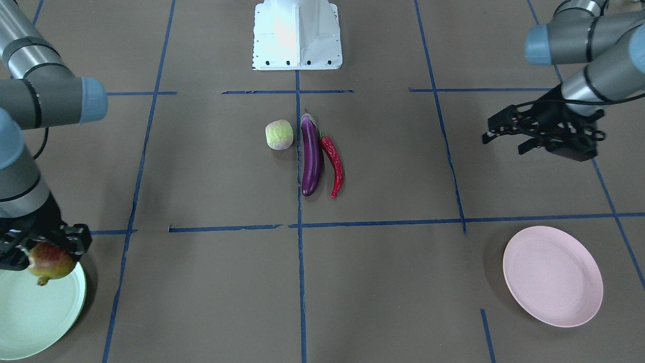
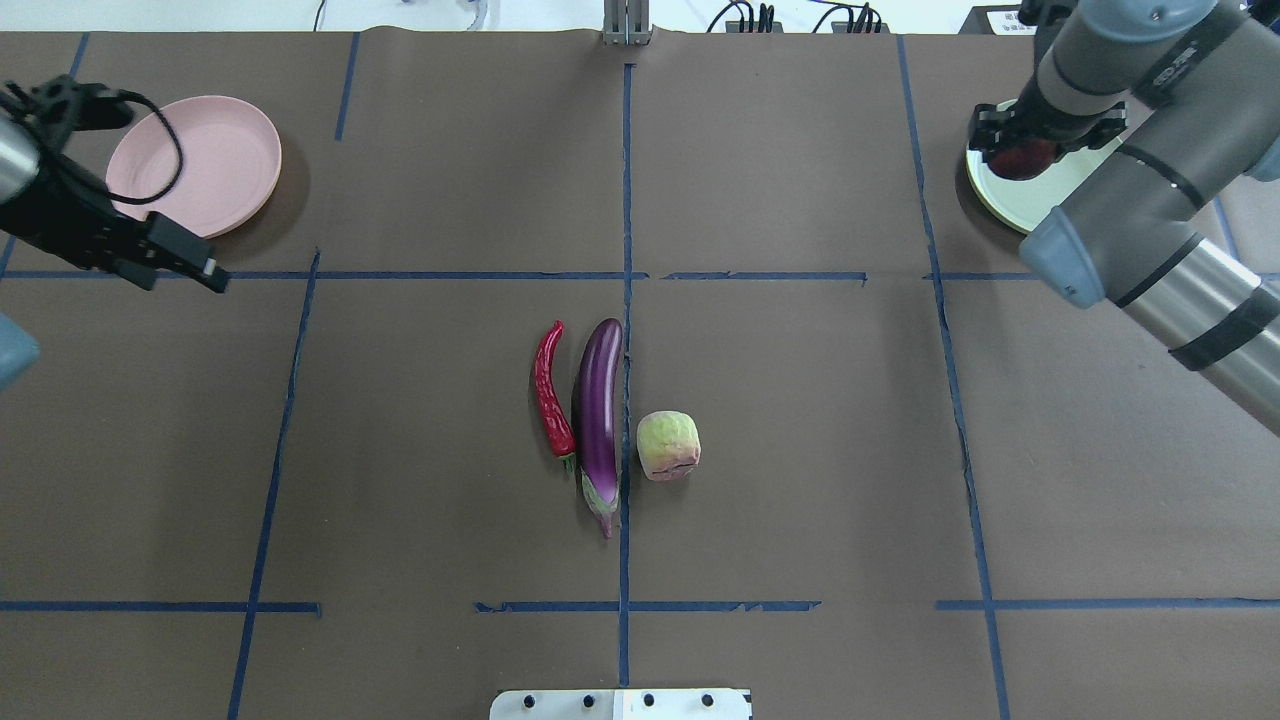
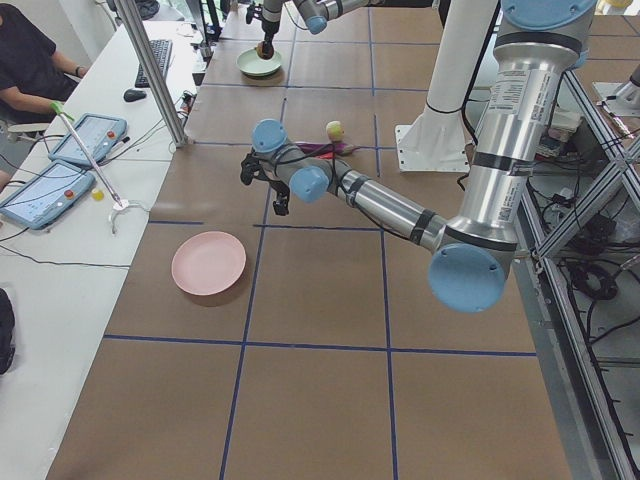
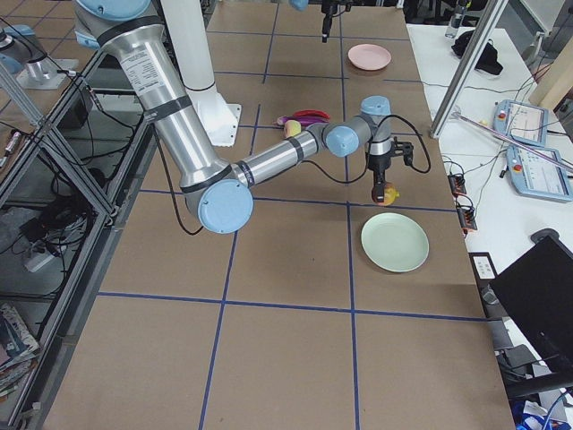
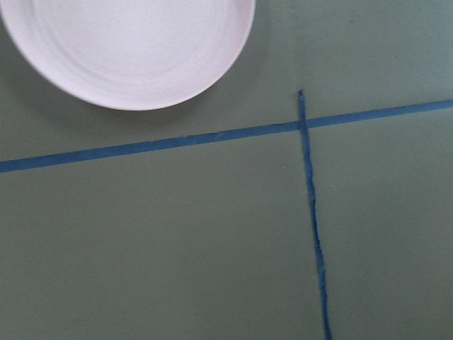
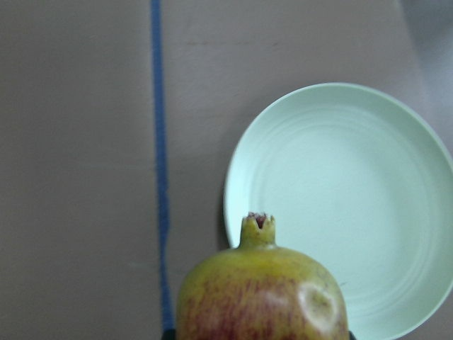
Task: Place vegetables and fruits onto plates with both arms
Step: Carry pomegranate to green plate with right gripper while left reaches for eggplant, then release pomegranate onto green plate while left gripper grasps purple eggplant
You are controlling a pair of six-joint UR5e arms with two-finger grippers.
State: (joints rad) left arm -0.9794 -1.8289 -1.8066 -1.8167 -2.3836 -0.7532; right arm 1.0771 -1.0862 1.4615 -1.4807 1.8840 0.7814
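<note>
On the brown paper-covered table [image 2: 800, 450], gridded with blue tape, a pomegranate [image 1: 50, 263] is clamped in the right gripper [image 1: 45, 250]. It is held aloft over the rim of the mint-green plate [image 1: 30, 322], at two o'clock in the overhead view, presumably to be carried inward and lowered. The left gripper [image 1: 504, 142], fingers apart and nothing between them, is hung near the pink plate [image 1: 553, 276] at ten o'clock, probably awaiting its own pick. At the middle an eggplant [image 1: 311, 156] is seen lying, with a red chili pepper [image 1: 334, 164] just beside it at nine o'clock and a pale green fruit [image 1: 279, 134] at about four o'clock; no obstacle is seen between them and either plate.
</note>
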